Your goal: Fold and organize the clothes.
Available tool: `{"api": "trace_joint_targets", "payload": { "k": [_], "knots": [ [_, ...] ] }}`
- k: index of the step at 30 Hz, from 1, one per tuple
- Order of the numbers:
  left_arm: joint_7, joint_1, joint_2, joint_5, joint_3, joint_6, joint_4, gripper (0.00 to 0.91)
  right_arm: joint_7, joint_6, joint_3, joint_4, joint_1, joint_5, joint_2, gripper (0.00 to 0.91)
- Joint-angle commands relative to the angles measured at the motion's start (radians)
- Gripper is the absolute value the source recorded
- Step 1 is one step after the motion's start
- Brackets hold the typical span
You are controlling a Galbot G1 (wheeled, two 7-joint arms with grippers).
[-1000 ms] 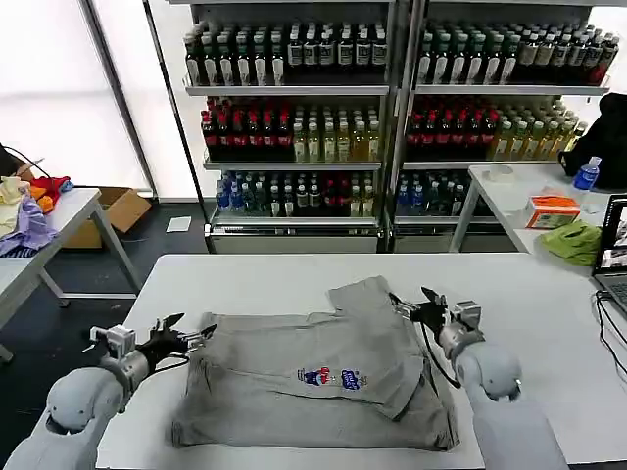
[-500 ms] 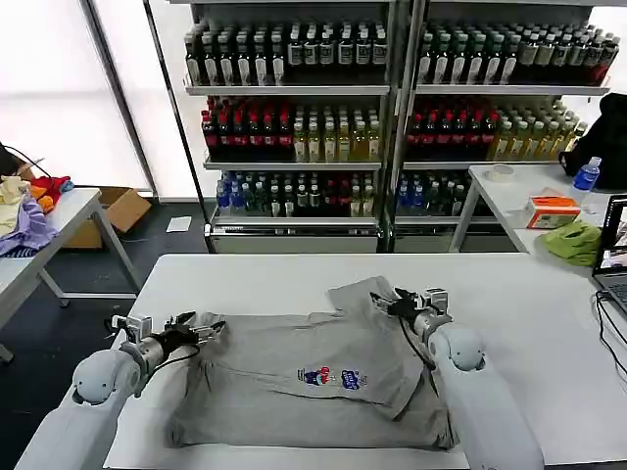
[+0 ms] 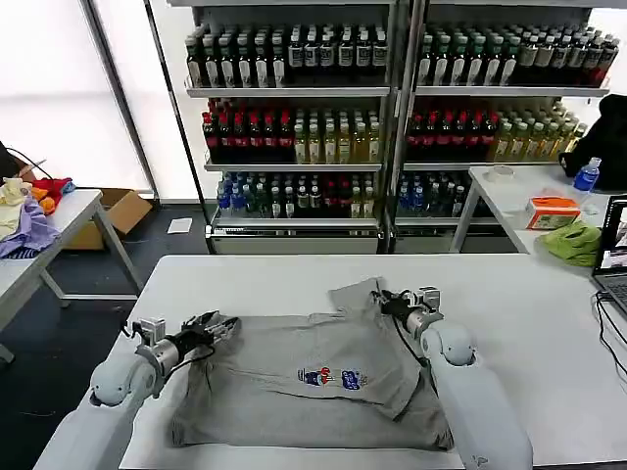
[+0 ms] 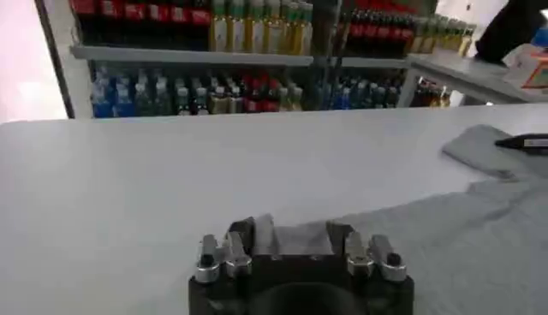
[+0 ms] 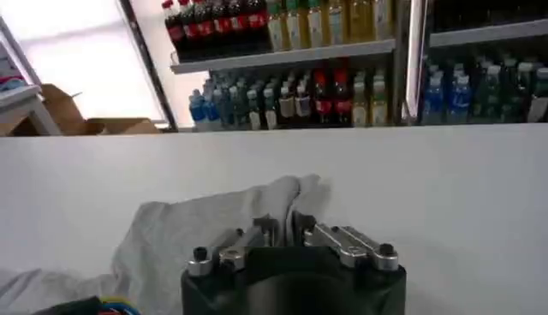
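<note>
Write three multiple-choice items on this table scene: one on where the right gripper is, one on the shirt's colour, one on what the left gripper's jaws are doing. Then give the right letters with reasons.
1. Where is the right gripper?
A. at the shirt's far right sleeve
B. over the laptop
C. on the shelf

2. What colour is the shirt?
A. bright green
B. light grey with a small chest print
C. red

3. What are the jaws of the left gripper doing?
A. hanging wide open above bare table
B. holding a bottle
C. closed on the shirt's far left corner

Key: 1 A, the head view shows it at the sleeve that sticks out toward the shelves. 2 B, grey cloth with a blue and red print on the white table. 3 C, the left wrist view shows cloth between them.
</note>
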Motion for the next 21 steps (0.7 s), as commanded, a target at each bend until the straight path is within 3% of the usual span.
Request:
{"api": "trace_joint_targets", "payload": {
  "k": [1,13,21],
  "knots": [
    [0.003,0.004,-0.005,-0.01,0.01,-0.009,0.015,0.01,0.0,0.004,-0.001,-0.008,0.006,0.015,0.001,0.0],
    [-0.028,-0.008,0.012,-0.064,-0.012,-0.018,0.027,0.01,0.009,0.006,0.009,0.013,0.001,0.051,-0.003,0.0],
    [-0.055,0.029,0.019,-0.135,-0.044,-0.014,-0.105,0.01,0.029,-0.006,0.027,0.086,-0.019,0.123,0.0,0.0]
  ]
}}
